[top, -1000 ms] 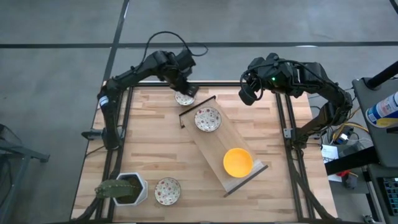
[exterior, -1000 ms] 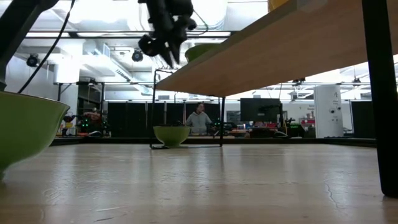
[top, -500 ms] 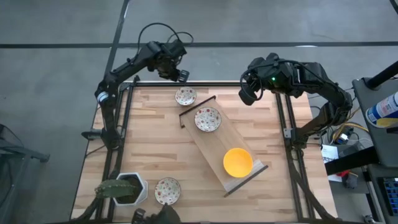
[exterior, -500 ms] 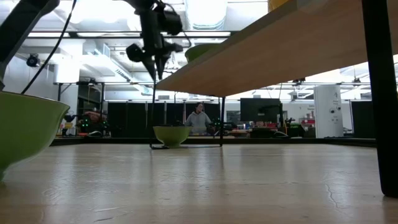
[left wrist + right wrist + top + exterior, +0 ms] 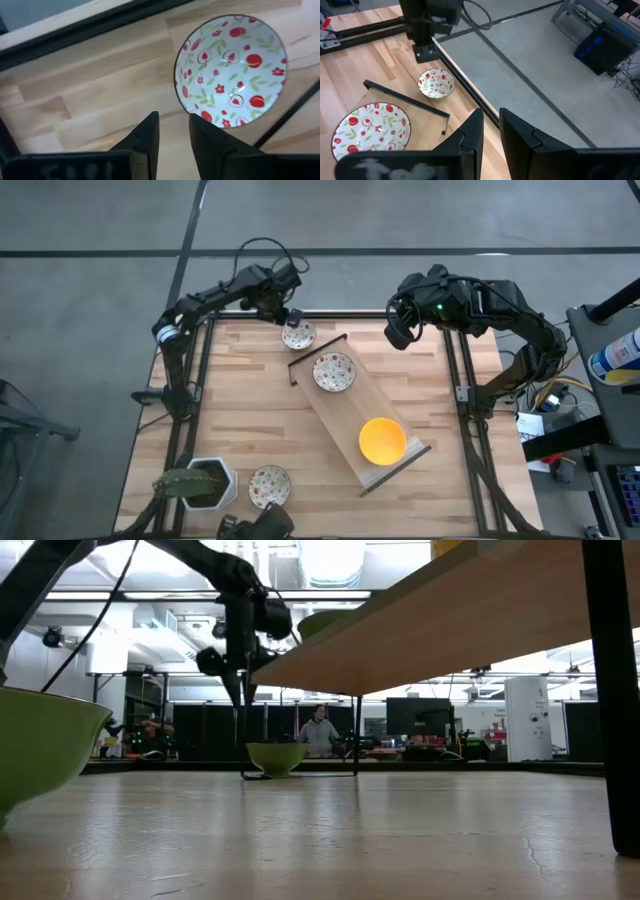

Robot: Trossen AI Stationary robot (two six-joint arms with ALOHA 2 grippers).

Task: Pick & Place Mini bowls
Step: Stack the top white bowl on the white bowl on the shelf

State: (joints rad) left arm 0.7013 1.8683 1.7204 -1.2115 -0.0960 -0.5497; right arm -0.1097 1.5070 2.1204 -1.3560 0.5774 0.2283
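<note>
Three white floral mini bowls show: one (image 5: 298, 335) (image 5: 230, 70) (image 5: 436, 82) rests on its base on the table near the far edge, one (image 5: 334, 372) lies on a slanted wooden board, and one (image 5: 269, 485) sits near the front. A single yellow bowl (image 5: 382, 440) lies lower on that board; the other yellow bowls are out of view. My left gripper (image 5: 288, 317) (image 5: 173, 116) (image 5: 238, 705) points down over bare wood just left of the far bowl, with a narrow gap between its fingers, touching nothing. My right gripper (image 5: 397, 335) (image 5: 491, 111) hangs slightly open above the far edge.
The wooden board (image 5: 350, 408) runs slantwise on a black wire stand (image 5: 318, 345) across the table's middle. A white hexagonal pot with a green plant (image 5: 200, 483) stands at the near left corner. Black frame rails (image 5: 200, 380) border the table. A person sits far behind the table (image 5: 320, 730).
My left gripper has moved off the far floral bowl toward the table's far left, then come down beside it. The bowl has stayed where it was. The right arm has kept still.
</note>
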